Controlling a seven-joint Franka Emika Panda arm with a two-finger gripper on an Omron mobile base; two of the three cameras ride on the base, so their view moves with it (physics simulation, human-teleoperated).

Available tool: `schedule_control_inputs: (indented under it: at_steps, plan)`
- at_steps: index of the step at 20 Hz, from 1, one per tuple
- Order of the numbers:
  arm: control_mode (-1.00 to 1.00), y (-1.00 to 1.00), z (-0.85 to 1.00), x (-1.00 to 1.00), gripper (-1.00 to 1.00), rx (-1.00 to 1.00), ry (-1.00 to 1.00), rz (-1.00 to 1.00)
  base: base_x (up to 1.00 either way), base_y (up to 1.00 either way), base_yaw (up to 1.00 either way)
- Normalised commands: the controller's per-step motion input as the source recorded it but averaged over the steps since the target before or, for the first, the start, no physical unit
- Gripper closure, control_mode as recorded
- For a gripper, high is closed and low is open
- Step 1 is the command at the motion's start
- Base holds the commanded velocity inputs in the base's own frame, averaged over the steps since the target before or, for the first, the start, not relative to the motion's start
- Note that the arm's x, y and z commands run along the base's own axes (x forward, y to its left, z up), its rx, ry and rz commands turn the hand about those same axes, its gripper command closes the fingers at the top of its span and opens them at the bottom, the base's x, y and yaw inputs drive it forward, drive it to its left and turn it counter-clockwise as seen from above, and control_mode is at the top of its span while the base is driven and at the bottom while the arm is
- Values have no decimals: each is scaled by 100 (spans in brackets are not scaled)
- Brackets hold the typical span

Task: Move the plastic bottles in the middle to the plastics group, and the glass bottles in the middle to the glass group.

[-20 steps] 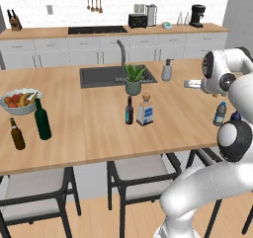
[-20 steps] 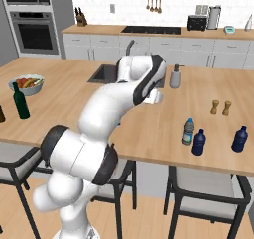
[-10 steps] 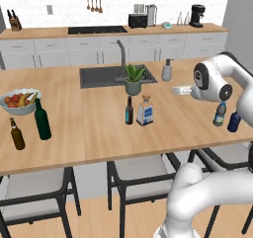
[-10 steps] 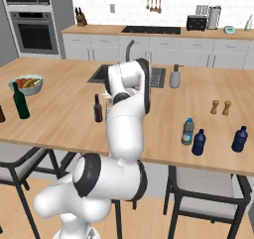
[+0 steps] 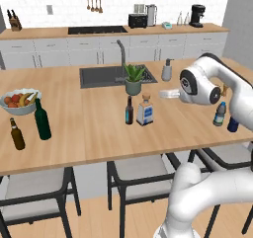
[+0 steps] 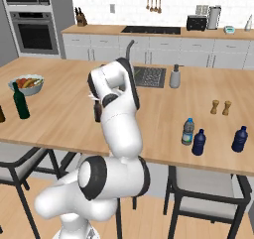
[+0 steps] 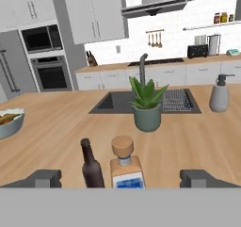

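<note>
With its jaws spread wide and empty, the gripper (image 7: 120, 178) faces the corked square bottle (image 7: 125, 167) standing mid-surface (image 7: 61, 127) beside the slim dark bottle (image 7: 91, 167); probably heavy, slick, breakable glass, best clasped across its flat body.

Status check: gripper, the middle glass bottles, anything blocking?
Gripper open, empty, facing the cork-stoppered square bottle and slim dark bottle. Both upright side by side mid-counter. Potted plant stands just behind them.
</note>
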Motion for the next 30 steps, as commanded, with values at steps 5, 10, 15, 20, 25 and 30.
schedule_control_inputs:
  at_steps: [5, 10, 15, 20, 25, 30]
  plan:
    - [-100, 10, -6, -3, -100, -1, 9, 4, 0, 0, 0]
    - [-100, 4, -9, 7, -100, -3, 1, 1, 0, 0, 0]
    - [-100, 0, -2, 38, -100, -2, 0, 0, 0, 0, 0]
    - [-100, 5, -10, 46, -100, -8, 2, 0, 0, 0, 0]
    - [-100, 13, -14, 47, -100, -10, 3, 0, 0, 0, 0]
    - [-100, 15, -22, 39, -100, -7, 7, 0, 0, 0, 0]
